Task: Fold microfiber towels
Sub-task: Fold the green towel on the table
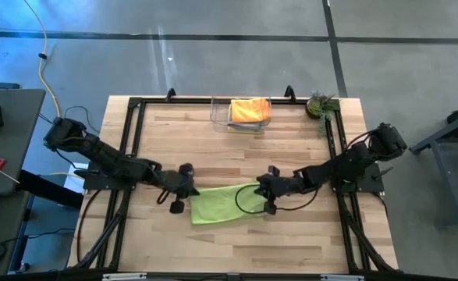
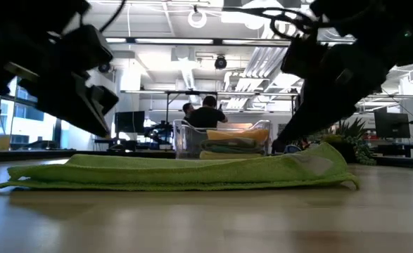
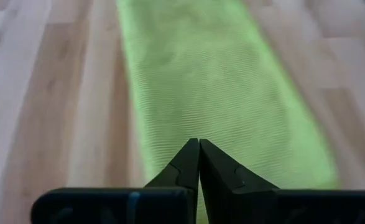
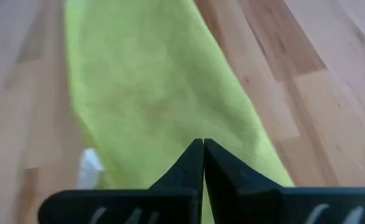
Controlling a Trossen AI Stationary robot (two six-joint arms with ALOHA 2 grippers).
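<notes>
A: Where was the lime green towel (image 1: pixel 222 204)?

B: It lay flat on the wooden desk (image 1: pixel 236 148), toward the near middle, stretched between the two arms as a long folded band. From the low view it sat in a low, layered strip (image 2: pixel 178 172) with its edges resting on the wood.

A: And the left gripper (image 1: pixel 183 190)?

B: It was at the towel's left end. In its wrist view the two dark fingers (image 3: pixel 185 168) were pressed together, tips meeting over the green cloth (image 3: pixel 219 99). I couldn't tell whether any fabric was caught between them.

A: The right gripper (image 1: pixel 266 191)?

B: It sat at the towel's right end, fingers (image 4: pixel 222 171) also pressed together above the cloth (image 4: pixel 151 93), with a small white tag (image 4: pixel 90 165) just beside the towel's edge. Again, a pinch on the fabric couldn't be confirmed.

A: Anything else on the desk?

B: A clear plastic bin (image 1: pixel 241 115) stood at the far edge, holding an orange towel (image 1: pixel 250 108) on top of other folded ones. A small green plant (image 1: pixel 321 104) stood just to its right. In the low view, a person (image 2: pixel 207 112) was in the room beyond.
</notes>
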